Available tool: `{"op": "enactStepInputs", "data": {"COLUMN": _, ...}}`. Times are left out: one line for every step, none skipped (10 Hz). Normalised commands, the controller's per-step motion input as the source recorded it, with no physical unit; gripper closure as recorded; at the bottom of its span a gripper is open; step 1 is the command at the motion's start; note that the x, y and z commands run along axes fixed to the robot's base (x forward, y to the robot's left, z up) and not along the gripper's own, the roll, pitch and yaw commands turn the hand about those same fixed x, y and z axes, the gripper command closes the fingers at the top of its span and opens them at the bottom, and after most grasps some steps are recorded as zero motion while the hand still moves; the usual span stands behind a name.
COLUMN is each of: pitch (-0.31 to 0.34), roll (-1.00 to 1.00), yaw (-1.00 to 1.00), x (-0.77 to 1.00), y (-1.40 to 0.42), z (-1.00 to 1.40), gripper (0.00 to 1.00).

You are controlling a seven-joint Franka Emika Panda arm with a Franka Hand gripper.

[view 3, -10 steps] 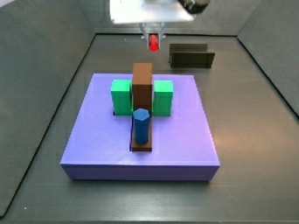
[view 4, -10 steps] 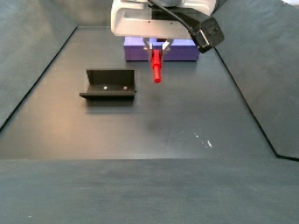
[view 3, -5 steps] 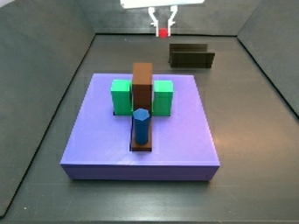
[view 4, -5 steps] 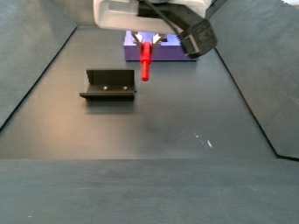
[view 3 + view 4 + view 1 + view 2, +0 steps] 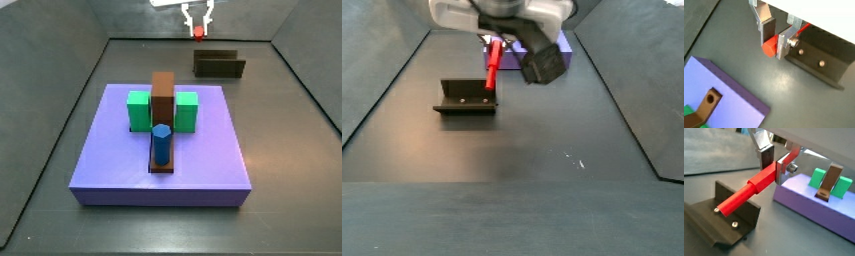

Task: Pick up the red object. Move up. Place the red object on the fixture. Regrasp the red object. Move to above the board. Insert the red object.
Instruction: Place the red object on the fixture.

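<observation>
Clamping the red object [image 5: 751, 191] near its upper end, the gripper [image 5: 775, 159] is hanging high over the far part of the floor, its flat silver fingers [image 5: 783, 42] pressing the piece from both sides.

Item, red object: a long slim peg, hanging from the jaws in a side view [image 5: 493, 60], its free end pointing down toward the fixture [image 5: 466, 97] and standing clear of it.

Item, fixture: a dark bracket with two screws in its flat base [image 5: 819, 57], resting on the floor apart from the board [image 5: 163, 145].

Item, board: a lavender slab carrying green blocks [image 5: 139, 110], a tall brown block [image 5: 163, 95] and a blue cylinder [image 5: 160, 144].

Step in hand, as judged: carrying the peg to the fixture, placing not yet done. The next move is calling for a lowering onto the bracket; whether the peg is lining up squarely over it is hard to tell from these angles.

Item, surroundings: a dark grey floor [image 5: 543, 150], matte, walled in by slanting grey panels [image 5: 54, 95].
</observation>
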Motion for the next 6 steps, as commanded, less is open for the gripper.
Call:
{"op": "enactStepInputs", "data": {"pitch": 0.0, "roll": -0.39, "yaw": -0.29, "x": 0.37, "y": -0.04, "z": -0.09, "gripper": 1.0}}
{"op": "enactStepInputs", "data": {"pitch": 0.0, "roll": -0.36, "yaw": -0.3, "x": 0.5, "y": -0.02, "z": -0.05, "gripper": 1.0}}
{"op": "enactStepInputs", "data": {"pitch": 0.046, "roll": -0.22, "yaw": -0.26, "x": 0.61, "y": 0.0, "z": 0.0, "gripper": 1.0}}
{"op": "enactStepInputs", "data": {"pitch": 0.0, "roll": -0.22, "yaw": -0.27, "x": 0.73, "y": 0.0, "z": 0.04, "gripper": 1.0}}
{"op": "enactStepInputs", "data": {"pitch": 0.0, "roll": -0.12, "yaw": -0.24, "x": 0.71, "y": -0.03, "z": 0.0, "gripper": 1.0}}
{"op": "enactStepInputs", "data": {"pitch": 0.083, "roll": 0.0, "yaw": -0.11, "x": 0.7, "y": -0.01, "z": -0.11, "gripper": 1.0}}
